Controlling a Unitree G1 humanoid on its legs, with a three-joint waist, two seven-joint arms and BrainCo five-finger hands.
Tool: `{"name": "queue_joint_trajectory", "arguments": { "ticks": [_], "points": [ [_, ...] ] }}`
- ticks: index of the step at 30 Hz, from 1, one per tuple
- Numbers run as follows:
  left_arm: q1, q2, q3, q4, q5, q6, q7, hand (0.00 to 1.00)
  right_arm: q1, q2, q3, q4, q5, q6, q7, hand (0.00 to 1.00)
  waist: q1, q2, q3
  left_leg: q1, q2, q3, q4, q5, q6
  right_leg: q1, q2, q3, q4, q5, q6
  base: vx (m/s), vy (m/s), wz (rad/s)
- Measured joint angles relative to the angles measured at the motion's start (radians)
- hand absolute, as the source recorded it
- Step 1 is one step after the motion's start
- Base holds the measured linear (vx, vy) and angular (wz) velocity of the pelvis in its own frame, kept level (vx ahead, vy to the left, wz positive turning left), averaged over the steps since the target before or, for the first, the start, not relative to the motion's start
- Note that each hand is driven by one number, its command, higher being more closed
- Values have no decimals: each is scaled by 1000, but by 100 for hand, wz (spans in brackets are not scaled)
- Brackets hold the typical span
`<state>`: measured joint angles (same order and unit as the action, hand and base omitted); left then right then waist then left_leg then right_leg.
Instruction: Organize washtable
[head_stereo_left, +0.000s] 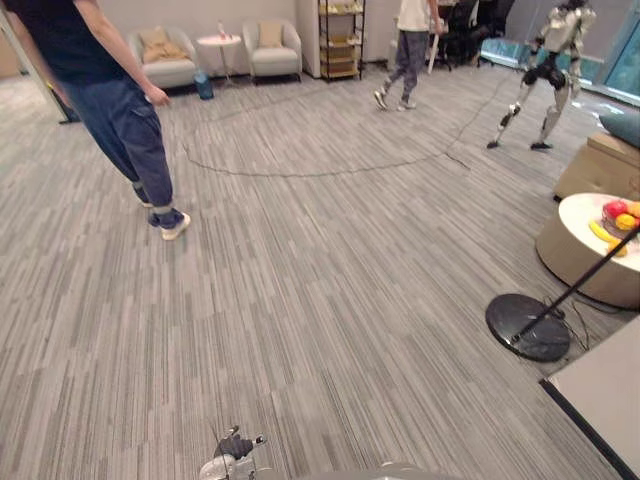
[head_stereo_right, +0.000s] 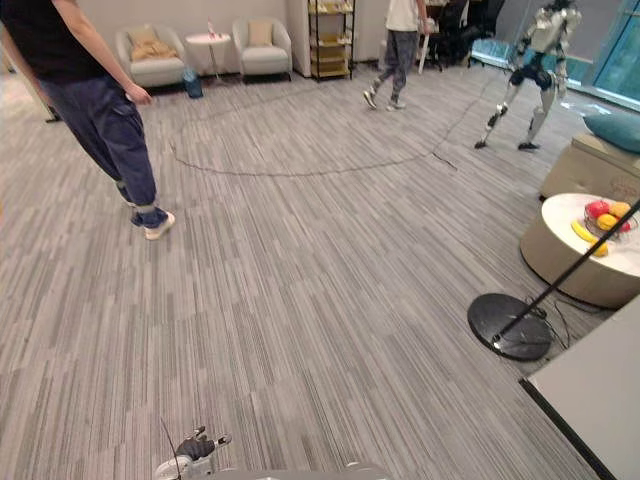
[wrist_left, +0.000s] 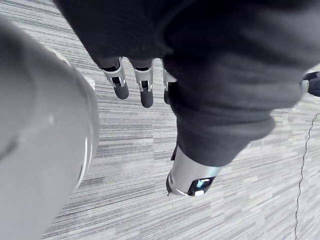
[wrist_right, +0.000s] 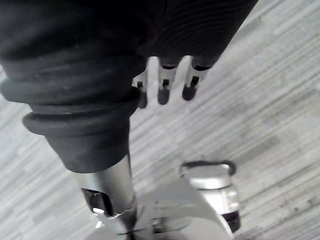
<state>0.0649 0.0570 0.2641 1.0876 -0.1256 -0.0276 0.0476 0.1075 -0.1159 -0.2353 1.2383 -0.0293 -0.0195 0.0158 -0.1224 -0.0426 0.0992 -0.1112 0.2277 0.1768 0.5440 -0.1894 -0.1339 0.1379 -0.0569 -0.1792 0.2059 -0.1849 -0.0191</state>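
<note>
- Left hand (wrist_left: 145, 80) hangs over the carpet (head_stereo_left: 320, 300), fingers (wrist_left: 146, 92) relaxed and straight, holding nothing; right hand (wrist_right: 170, 75) likewise, fingers (wrist_right: 164, 90) loose, empty.
- At 4 o'clock, one grey worktop corner (head_stereo_left: 605, 390); whether it is the washtable cannot be told, so progress is not readable.
- At 3 o'clock, one round side table (head_stereo_left: 590, 245) with fruit (head_stereo_left: 618, 218).
- Far off: two people (head_stereo_left: 110, 110), two armchairs (head_stereo_left: 165, 55), one other robot (head_stereo_left: 550, 65).
</note>
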Motion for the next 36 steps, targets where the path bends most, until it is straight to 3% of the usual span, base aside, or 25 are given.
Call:
{"name": "queue_joint_trajectory", "arguments": {
  "ticks": [1, 2, 4, 7, 9, 12, 14, 15, 16, 17, 18, 19, 20, 22, 23, 24, 25, 26, 28, 30, 36],
  "points": [
    [3, -3, 12, 0, -1, 0, 0, 0, -1, 0, 0, -4, 0, 0, 0, 0, 0, 3, 0, 1, -3, -4, -82, 2, 2, -1, 0, 4, -1, -3, 7, 162, 295, -14],
    [11, -4, 32, 0, -1, 0, 0, 0, 0, -1, 0, -15, 0, -1, -1, 0, 2, 7, 5, 3, -10, -24, -229, 67, 14, -4, -4, 14, 2, -13, 27, 151, 285, -14],
    [30, -2, 74, 4, -1, 0, 1, 0, -1, 5, -1, -19, 0, -1, -1, 0, 3, -3, 0, 17, -57, -12, -280, 113, 28, -4, -38, 43, -3, -23, 48, 185, 269, -10],
    [13, -3, 137, 7, -2, -2, 5, 0, -24, 7, -33, -17, -1, -1, 0, 0, 22, -8, 2, -27, -77, 25, -225, 57, 55, -40, -62, 85, -23, 9, 85, 160, 210, -24],
    [14, -8, 134, 32, 3, 12, 15, 0, -33, 1, -38, -17, -10, -2, 1, 0, 20, 18, -22, 1, -80, 63, -229, 24, 60, -56, -67, 160, -14, 45, 89, 177, 254, -50],
    [30, -17, 94, 62, 3, 18, 18, 0, -16, -10, -39, -17, -16, -5, 7, 0, 1, 38, -87, 48, -100, 98, -294, 18, 61, -88, -83, 186, 30, 63, 78, 183, 132, -45],
    [34, -42, 46, 91, 4, 18, 19, 0, -7, -15, -77, -35, -10, -16, 7, 0, -4, 82, -107, 130, -131, 111, -396, 23, 56, -208, -84, 210, 272, 86, 41, 202, 150, -68],
    [34, -47, 40, 93, 5, 19, 20, 0, -5, -14, -91, -45, -9, -17, 7, 0, -4, 92, -104, 158, -142, 111, -417, 28, 60, -240, -87, 208, 351, 98, 22, 200, 179, -56],
    [36, -49, 16, 95, 11, 19, 20, 0, 5, -5, -110, -58, -1, -21, 7, 0, -19, 96, -97, 211, -163, 118, -447, 34, 81, -291, -96, 205, 496, 131, -26, 145, 129, -13],
    [41, -49, 0, 95, 12, 19, 21, 0, 14, 1, -110, -60, 1, -21, 7, 0, -35, 96, -97, 254, -176, 112, -463, 27, 97, -305, -106, 208, 578, 168, -43, 203, 135, 7],
    [37, -52, -13, 95, 12, 20, 23, 0, 31, 1, -110, -66, 1, -21, 7, 0, -41, 109, -92, 290, -177, 110, -477, 21, 111, -316, -108, 208, 636, 184, -25, 242, 92, 20],
    [36, -50, -30, 94, 11, 19, 25, 0, 43, 9, -109, -73, 0, -19, 8, 0, -48, 107, -90, 308, -174, 112, -474, 10, 126, -341, -106, 200, 689, 93, 16, 311, 68, 13],
    [30, -50, -25, 95, 10, 20, 32, 0, 43, 12, -107, -76, -4, -15, 8, 0, -57, 100, -84, 330, -166, 114, -487, 10, 127, -383, -97, 175, 695, 3, 26, 278, 17, 3],
    [25, -57, 36, 73, 9, 20, 43, 0, 48, 21, -109, -85, -11, -14, 7, 0, -49, 104, -45, 394, -135, 149, -528, 12, 122, -418, -46, 110, 597, -58, 28, 275, -46, -24],
    [44, -60, 79, 55, 7, 19, 44, 0, 56, 31, -102, -91, -11, -14, 7, 0, -46, 84, -49, 400, -129, 172, -544, 15, 114, -415, -20, 104, 462, -41, 38, 326, -134, -10],
    [67, -54, 140, 18, 5, 14, 45, 0, 82, 66, -102, -93, -11, -16, 8, 0, -61, 22, -59, 414, -152, 180, -556, -10, 65, -405, -25, 102, 268, 132, 38, 251, -151, 6],
    [67, -49, 166, 11, 5, 10, 43, 0, 87, 76, -99, -81, -10, -14, 8, 0, -51, 3, -53, 430, -160, 182, -565, -10, 46, -398, -34, 103, 263, 80, 14, 342, -194, 5],
    [71, -73, 212, 11, 5, 11, 46, 0, 92, 67, -100, -76, -11, -2, 9, 0, -36, 27, -57, 437, -118, 189, -560, -6, 37, -377, -3, 82, 245, 79, 11, 245, -126, 1],
    [73, -100, 250, 2, 5, 11, 45, 0, 96, 44, -98, -77, -13, 0, 6, 0, -31, 58, -54, 432, -88, 188, -555, 2, 22, -349, 19, 51, 197, 71, 0, 242, -89, 21],
    [72, -130, 299, 0, 3, 10, 48, 0, 69, 15, -76, -77, -21, 0, 5, 0, -29, 82, -54, 422, -68, 183, -563, 37, -30, -331, 31, 18, 165, 65, -10, 219, -84, 34],
    [73, -130, 318, 4, 3, 10, 50, 0, 19, -24, -54, -32, -53, -5, 8, 0, -23, 78, -70, 359, -61, 115, -561, 69, -13, -296, 24, -43, 47, 86, 0, 75, -40, 34]
  ]
}}
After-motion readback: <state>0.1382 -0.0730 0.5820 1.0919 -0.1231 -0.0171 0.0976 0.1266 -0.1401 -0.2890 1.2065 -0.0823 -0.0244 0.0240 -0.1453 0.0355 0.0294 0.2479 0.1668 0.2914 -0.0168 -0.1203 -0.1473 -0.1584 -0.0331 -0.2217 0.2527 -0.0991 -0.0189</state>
